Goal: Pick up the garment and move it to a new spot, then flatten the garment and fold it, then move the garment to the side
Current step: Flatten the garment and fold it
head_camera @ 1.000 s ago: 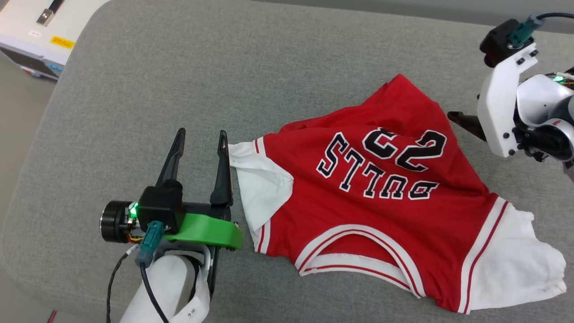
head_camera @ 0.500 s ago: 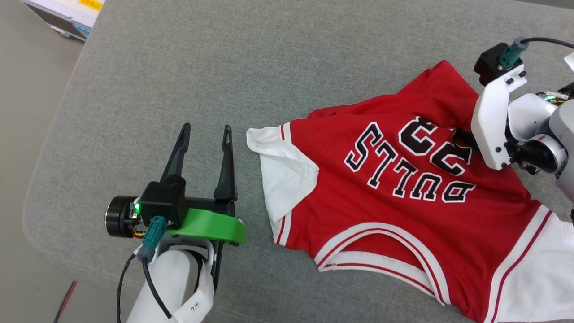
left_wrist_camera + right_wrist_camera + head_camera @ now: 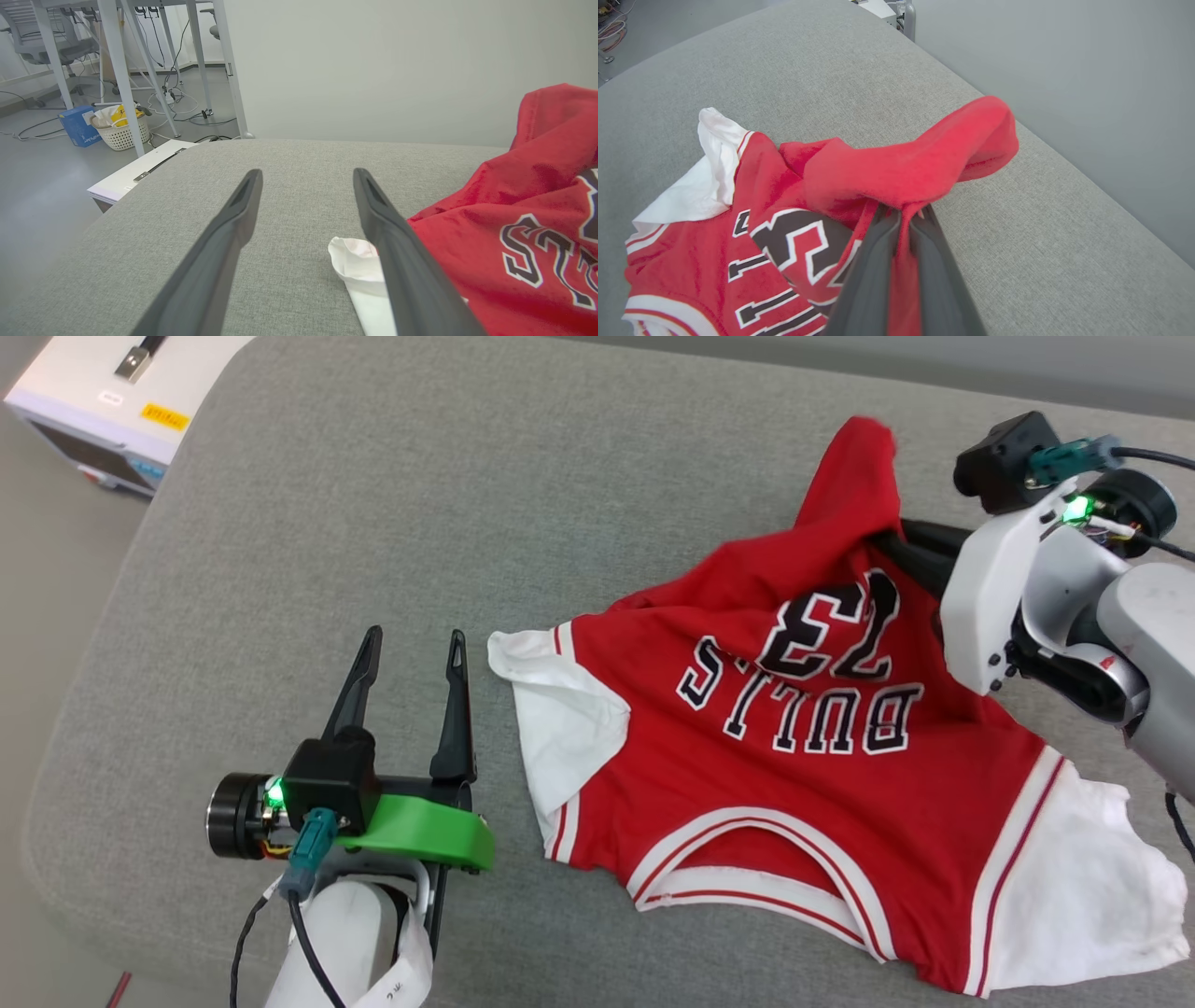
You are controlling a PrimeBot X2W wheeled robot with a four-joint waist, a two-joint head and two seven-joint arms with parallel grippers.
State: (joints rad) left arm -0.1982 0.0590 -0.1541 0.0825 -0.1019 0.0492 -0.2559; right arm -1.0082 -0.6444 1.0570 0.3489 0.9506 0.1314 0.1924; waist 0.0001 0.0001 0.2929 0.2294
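**A:** Step in hand?

**B:** The pick-up, by my reading. The right gripper (image 3: 903,212) is pinched closed on a fold of red cloth at the far corner of the garment (image 3: 794,775), the side away from the collar. The fold humps up over the closed jaws. The rest of the shirt lies on the grey cushion (image 3: 467,476), lettering up.

**A:** How to do it well?

**B:** Raise slowly and straight up, since one corner carries the whole shirt and thin cloth could slip from the pinch. Expect the sleeves to trail, so lift high enough before travelling. Aim for open cushion toward the middle, leaving room to flatten.

**A:** Other arm?

**B:** The left gripper (image 3: 415,635) has its jaws wide apart and holds nothing. It hovers well above the cushion, just beside the white sleeve (image 3: 560,728). Its nearer finger does not touch the sleeve's edge.
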